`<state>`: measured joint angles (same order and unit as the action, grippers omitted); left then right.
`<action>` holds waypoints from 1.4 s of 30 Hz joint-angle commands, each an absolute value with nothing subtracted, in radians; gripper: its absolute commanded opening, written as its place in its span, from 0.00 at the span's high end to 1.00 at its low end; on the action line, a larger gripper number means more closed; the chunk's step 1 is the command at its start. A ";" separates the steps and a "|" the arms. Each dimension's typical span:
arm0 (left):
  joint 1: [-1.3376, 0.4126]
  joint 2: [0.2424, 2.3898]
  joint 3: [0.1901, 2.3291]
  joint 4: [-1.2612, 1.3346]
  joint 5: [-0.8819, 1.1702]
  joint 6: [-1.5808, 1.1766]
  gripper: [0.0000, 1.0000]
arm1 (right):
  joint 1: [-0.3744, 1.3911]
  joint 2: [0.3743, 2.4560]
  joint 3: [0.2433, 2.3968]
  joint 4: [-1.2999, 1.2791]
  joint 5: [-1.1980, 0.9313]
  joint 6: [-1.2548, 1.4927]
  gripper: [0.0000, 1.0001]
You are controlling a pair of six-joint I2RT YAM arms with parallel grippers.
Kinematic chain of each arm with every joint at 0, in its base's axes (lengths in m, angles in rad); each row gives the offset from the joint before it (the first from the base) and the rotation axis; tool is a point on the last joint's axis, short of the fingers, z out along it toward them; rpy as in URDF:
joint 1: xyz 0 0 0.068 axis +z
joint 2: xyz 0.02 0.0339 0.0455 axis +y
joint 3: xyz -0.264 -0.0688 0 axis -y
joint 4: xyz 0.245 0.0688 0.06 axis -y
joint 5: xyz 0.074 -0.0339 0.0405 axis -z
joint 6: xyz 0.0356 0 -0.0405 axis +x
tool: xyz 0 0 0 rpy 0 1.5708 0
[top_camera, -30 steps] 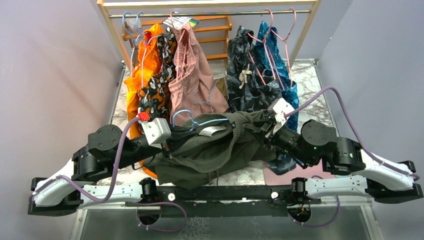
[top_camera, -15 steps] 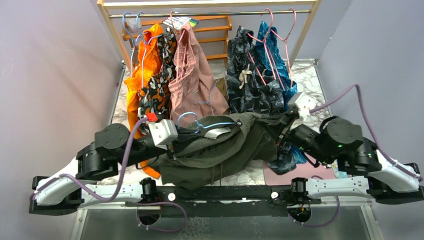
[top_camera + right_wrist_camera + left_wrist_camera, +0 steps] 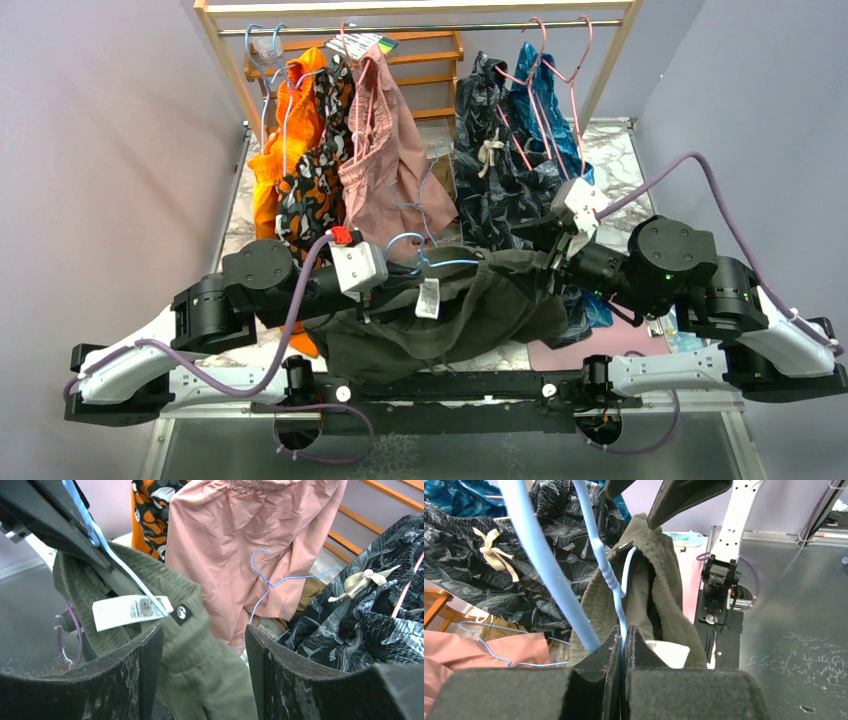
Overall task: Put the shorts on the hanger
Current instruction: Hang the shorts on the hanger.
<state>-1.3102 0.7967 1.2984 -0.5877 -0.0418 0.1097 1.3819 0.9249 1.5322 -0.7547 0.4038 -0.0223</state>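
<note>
The dark olive shorts [image 3: 450,315] hang in a bunch over the light-blue hanger [image 3: 442,263], above the table's front edge. My left gripper [image 3: 368,303] is shut on the hanger's wire [image 3: 555,570]; in the left wrist view the wire runs up out of the pinched pads [image 3: 613,645]. My right gripper [image 3: 552,266] stands open at the right end of the shorts. In the right wrist view the waistband cloth [image 3: 200,665] lies loose and blurred between the spread fingers [image 3: 150,655]. The white label [image 3: 127,611] shows inside the waistband.
A wooden rack [image 3: 225,60] behind holds orange [image 3: 275,150], patterned, dusty-pink [image 3: 385,160] and dark leaf-print shorts [image 3: 500,170], close to both grippers. Pink hangers [image 3: 560,60] and spare blue hangers [image 3: 262,45] hang on the rail. A pink mat [image 3: 590,345] lies under the right arm.
The left arm carried the hanger and shorts rightward. The right gripper pulled the waistband to the right, then opened and let go; the shorts now hang narrower.
</note>
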 commanded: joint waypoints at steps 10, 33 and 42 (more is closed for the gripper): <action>-1.308 0.780 1.348 -0.550 0.062 0.115 1.00 | 1.387 0.930 1.600 -0.667 0.070 -0.151 0.36; -1.307 0.923 1.565 -0.549 0.193 0.169 0.33 | 1.387 1.067 1.672 -0.681 -0.093 -0.182 0.99; -1.305 0.815 1.715 -0.306 0.276 0.161 0.01 | 1.387 1.117 2.174 -0.730 -0.320 -0.178 0.99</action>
<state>-1.3033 0.8806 1.6489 -0.4942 0.1917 0.1608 1.3846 1.1454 2.0300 -0.8112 -0.1982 -0.1753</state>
